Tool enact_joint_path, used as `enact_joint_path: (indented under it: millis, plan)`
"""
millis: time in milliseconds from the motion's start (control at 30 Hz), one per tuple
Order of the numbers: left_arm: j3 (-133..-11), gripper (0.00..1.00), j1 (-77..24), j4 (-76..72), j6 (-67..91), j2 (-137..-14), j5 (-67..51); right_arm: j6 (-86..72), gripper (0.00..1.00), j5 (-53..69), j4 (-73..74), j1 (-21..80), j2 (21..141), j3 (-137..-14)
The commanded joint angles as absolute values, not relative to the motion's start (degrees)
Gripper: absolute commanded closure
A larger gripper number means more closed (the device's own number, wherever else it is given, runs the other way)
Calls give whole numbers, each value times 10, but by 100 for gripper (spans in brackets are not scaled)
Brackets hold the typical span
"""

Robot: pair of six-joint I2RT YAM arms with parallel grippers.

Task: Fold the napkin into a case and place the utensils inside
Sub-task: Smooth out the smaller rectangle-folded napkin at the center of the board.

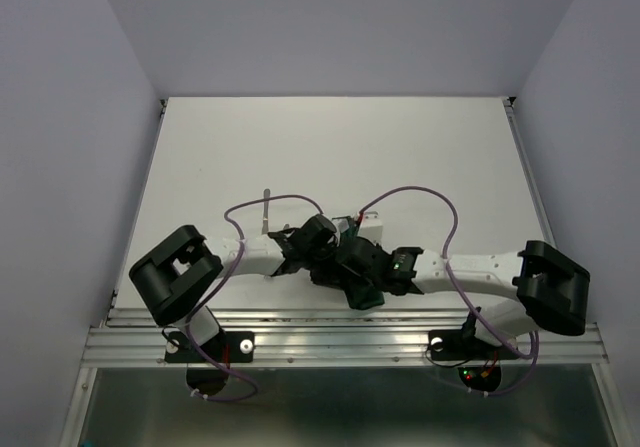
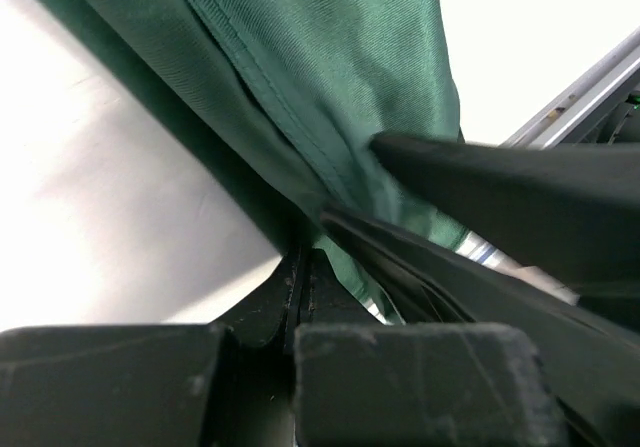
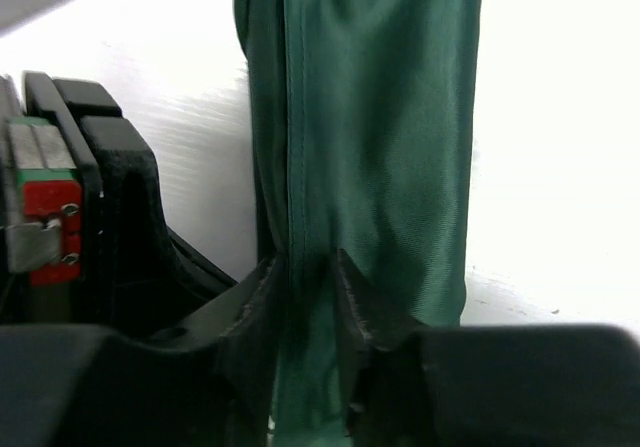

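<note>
Left tool (image 2: 350, 179) pinches napkin (image 2: 330, 57); right tool (image 3: 305, 277) seemingly ajar.

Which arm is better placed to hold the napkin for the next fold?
Left: the left end effector is shut on the napkin; the right end effector stands slightly open around it.

No text, label, brand or number can be read in any of the 3 views. The small red and green block (image 3: 40, 199) at the left edge of the right wrist view is too blurred to show any marking. The tiny green and red lights (image 1: 472, 375) at the right arm's base in the top view are plain dots with no lettering.
</note>
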State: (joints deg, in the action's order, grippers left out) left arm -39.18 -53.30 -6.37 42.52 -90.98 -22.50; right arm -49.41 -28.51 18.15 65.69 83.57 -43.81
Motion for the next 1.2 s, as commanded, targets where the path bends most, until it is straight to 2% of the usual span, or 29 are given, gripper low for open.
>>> enact_joint_path:
  millis: [0,200,367,467,500,600,633,667,700,833,867,900,1000,1167]
  plan:
    - [-420,100,-538,-7,406,-865,-203,-503,64,-302,162,645,780,-434]
    - [-434,100,-538,33,396,-846,-189,-510,56,-296,175,635,731,-422]
    - [-457,100,-537,86,381,-838,-150,-521,55,-288,182,615,703,-403]
    - [-471,100,-530,112,371,-813,-127,-535,67,-279,184,601,686,-381]
    - [-488,100,-506,106,363,-779,-121,-554,87,-260,184,590,670,-349]
    - [-505,100,-498,98,360,-787,-120,-561,89,-249,184,590,673,-341]
    - [-512,93,-497,107,360,-807,-114,-565,89,-243,184,590,680,-337]
    - [-521,93,-497,107,360,-818,-110,-567,89,-241,184,590,684,-335]
    - [-532,81,-497,120,361,-836,-106,-569,88,-239,184,590,686,-332]
    - [-510,50,-497,111,378,-844,-104,-578,81,-235,184,590,689,-323]
    - [-504,45,-497,105,381,-843,-112,-579,81,-233,184,590,687,-321]
    - [-491,33,-497,92,385,-842,-116,-578,80,-233,184,590,688,-320]
    - [-474,23,-497,59,398,-845,-141,-572,79,-229,184,590,702,-323]
    - [-470,24,-501,40,405,-876,-150,-567,80,-220,175,590,732,-329]
